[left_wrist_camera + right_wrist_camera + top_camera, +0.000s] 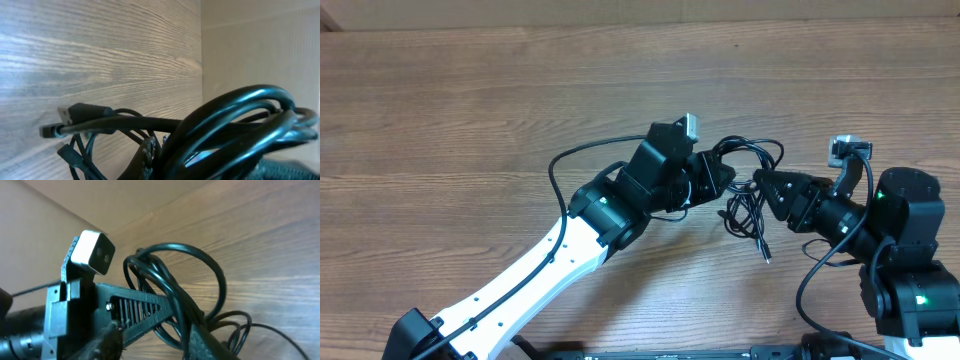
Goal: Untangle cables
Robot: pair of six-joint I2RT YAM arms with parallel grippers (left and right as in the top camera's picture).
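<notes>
left fingers [140, 311] closed on the cables [750, 205] | right fingers [775, 188]: apart | cables bunched between them over the worktop [470, 120] | risk: loops hug a left finger, so pulling may tighten the knot

Wood-grain bench [470, 120] is below a tangle of black cables [745, 215], hanging between left gripper [726, 180] and right gripper [761, 186], one plug end [767, 258] trailing nearer the right.

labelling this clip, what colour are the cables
The cables are black, clearest in the left wrist view.
</notes>
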